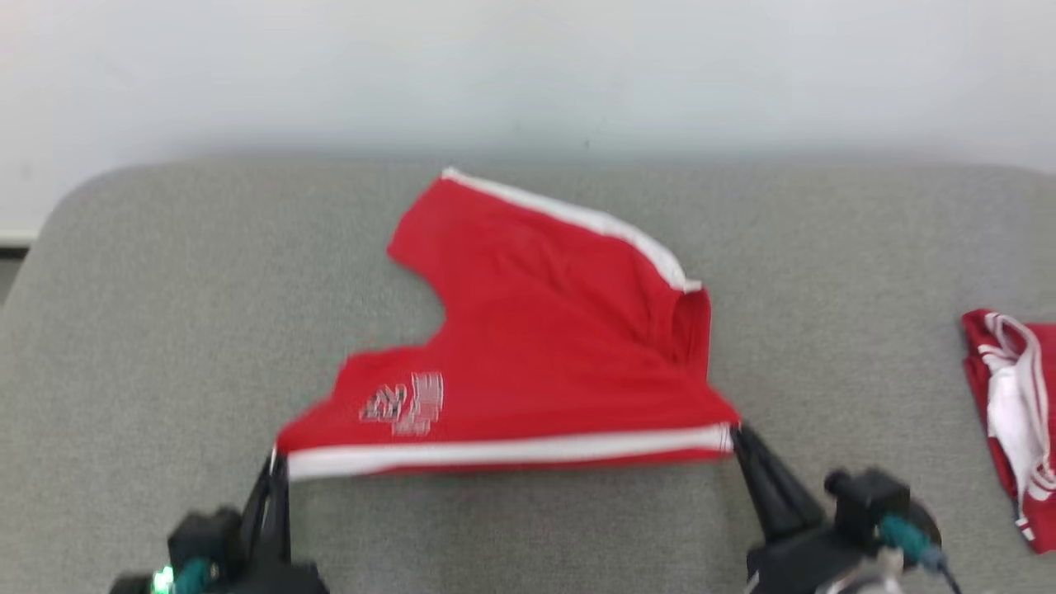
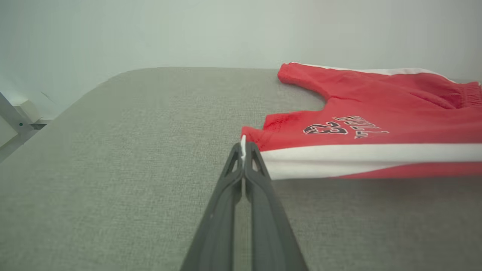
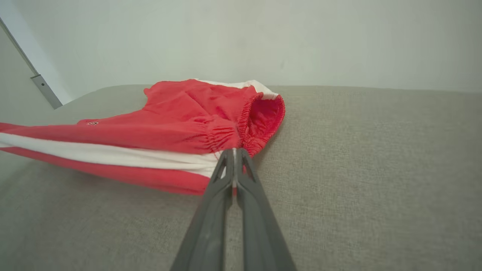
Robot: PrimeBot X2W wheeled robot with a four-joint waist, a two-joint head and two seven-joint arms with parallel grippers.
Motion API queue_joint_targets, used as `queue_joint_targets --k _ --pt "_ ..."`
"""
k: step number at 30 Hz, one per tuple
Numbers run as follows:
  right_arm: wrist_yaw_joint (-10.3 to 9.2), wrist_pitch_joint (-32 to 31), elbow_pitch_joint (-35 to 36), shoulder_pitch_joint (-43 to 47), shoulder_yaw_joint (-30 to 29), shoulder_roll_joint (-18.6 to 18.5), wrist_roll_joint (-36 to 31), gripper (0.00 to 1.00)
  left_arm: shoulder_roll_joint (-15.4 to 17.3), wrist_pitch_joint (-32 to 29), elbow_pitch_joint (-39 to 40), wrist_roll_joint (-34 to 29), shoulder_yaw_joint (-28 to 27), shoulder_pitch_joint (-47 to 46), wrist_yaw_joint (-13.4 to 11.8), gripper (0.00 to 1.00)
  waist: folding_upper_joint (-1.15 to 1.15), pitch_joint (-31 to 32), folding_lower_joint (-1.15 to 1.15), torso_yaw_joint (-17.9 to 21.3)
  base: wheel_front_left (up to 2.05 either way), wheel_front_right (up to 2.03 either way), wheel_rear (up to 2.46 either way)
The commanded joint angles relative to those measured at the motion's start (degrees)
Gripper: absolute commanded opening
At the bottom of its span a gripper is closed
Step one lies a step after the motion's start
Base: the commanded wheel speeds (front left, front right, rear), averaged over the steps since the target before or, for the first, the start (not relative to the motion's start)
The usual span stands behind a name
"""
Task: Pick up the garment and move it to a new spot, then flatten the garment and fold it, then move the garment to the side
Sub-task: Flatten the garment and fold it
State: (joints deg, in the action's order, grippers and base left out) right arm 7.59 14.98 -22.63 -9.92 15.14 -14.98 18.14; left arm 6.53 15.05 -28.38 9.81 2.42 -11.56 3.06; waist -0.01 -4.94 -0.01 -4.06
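Observation:
The garment (image 1: 544, 346) is a pair of red shorts with white side stripes and a number print, spread across the middle of the grey table (image 1: 124, 313). Its near edge is lifted a little off the surface and stretched between my two grippers. My left gripper (image 1: 276, 464) is shut on the near left corner, at the leg hem (image 2: 244, 145). My right gripper (image 1: 734, 431) is shut on the near right corner by the elastic waistband (image 3: 234, 150). The far leg of the garment (image 2: 361, 86) lies on the table. The waistband opening (image 3: 263, 113) gapes to the right.
A second red and white garment (image 1: 1011, 412) lies folded at the table's right edge. A pale wall (image 1: 528, 66) runs behind the table. Bare grey cloth surface lies to the left of the shorts (image 2: 113, 150) and to their right (image 3: 376, 169).

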Motion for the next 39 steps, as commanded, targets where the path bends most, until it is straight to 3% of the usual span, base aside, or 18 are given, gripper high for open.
queue_joint_targets --k 1,11,20,27,34,39 --pt "-0.21 0.2 0.1 1.1 -0.6 -0.1 0.3 0.0 0.1 0.2 0.4 -0.2 -1.0 1.3 -0.2 0.0 0.01 4.0 0.01 1.1 0.0 0.0 0.0" --pt "-0.23 0.2 -1.3 10.0 1.0 2.2 0.0 0.0 -2.0 0.2 1.5 -1.8 -6.4 12.5 0.9 0.0 0.01 9.3 0.01 0.9 0.0 0.0 0.0" --pt "-0.22 0.2 -3.1 16.7 5.4 1.2 1.8 0.0 -2.9 0.2 0.4 -3.0 -8.2 20.2 2.3 0.0 0.01 12.2 0.01 0.1 0.0 0.0 0.0" --pt "-0.22 0.2 -1.6 17.6 6.5 0.4 3.2 0.0 -3.1 0.2 2.7 -3.8 -9.0 20.0 3.2 0.0 0.01 11.7 0.01 1.4 0.0 0.0 0.0" --pt "-0.22 0.2 0.2 13.2 2.3 4.2 9.7 0.0 2.4 0.2 2.9 -6.3 -4.1 7.5 4.2 0.0 0.01 7.3 0.01 3.3 0.0 0.0 0.0" --pt "-0.2 0.2 -0.5 7.9 2.3 5.8 12.6 0.0 7.7 0.2 0.1 -5.1 3.9 -2.8 4.3 0.0 0.01 3.5 0.01 5.2 0.0 0.0 0.0"
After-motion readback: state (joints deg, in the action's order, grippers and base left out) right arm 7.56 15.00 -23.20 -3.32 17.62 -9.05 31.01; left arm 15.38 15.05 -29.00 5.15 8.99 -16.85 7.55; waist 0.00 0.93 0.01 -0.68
